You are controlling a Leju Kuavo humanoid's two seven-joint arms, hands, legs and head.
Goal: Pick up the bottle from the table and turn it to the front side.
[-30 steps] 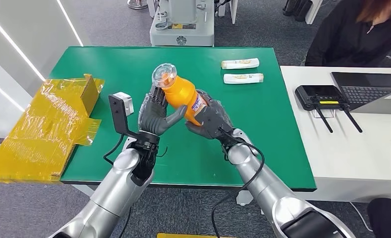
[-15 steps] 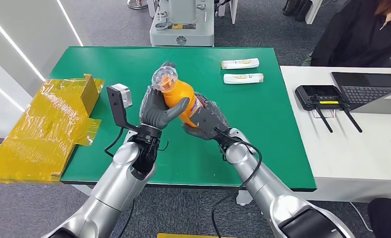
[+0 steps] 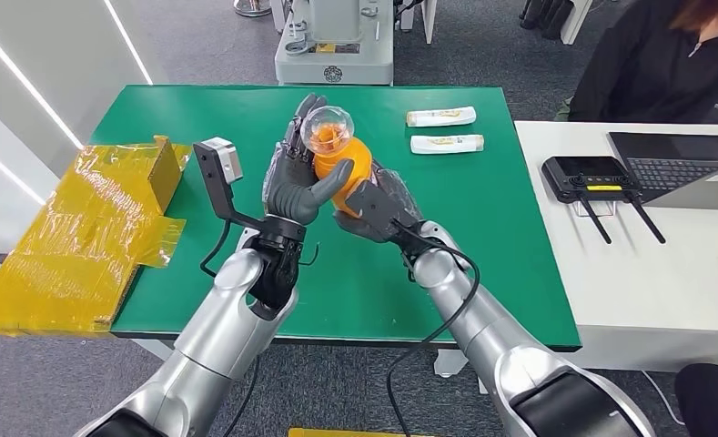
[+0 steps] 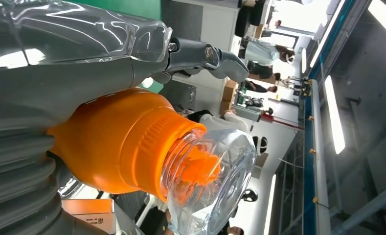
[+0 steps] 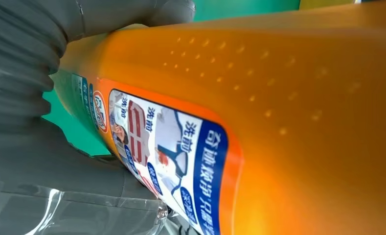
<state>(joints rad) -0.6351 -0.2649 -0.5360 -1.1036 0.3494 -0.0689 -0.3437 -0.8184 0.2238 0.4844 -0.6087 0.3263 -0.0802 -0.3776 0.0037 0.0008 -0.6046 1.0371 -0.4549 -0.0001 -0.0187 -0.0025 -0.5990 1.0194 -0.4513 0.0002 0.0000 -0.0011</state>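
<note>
— What has changed for you since a second ago?

— Your bottle (image 3: 338, 162) has tipped more upright above the green table (image 3: 482, 218), its clear cap (image 3: 326, 129) now pointing back at the camera.

— And the hands?

— Your left hand (image 3: 296, 185) is open beside its neck end, thumb across the front; your right hand (image 3: 378, 214) grips the lower body.
</note>
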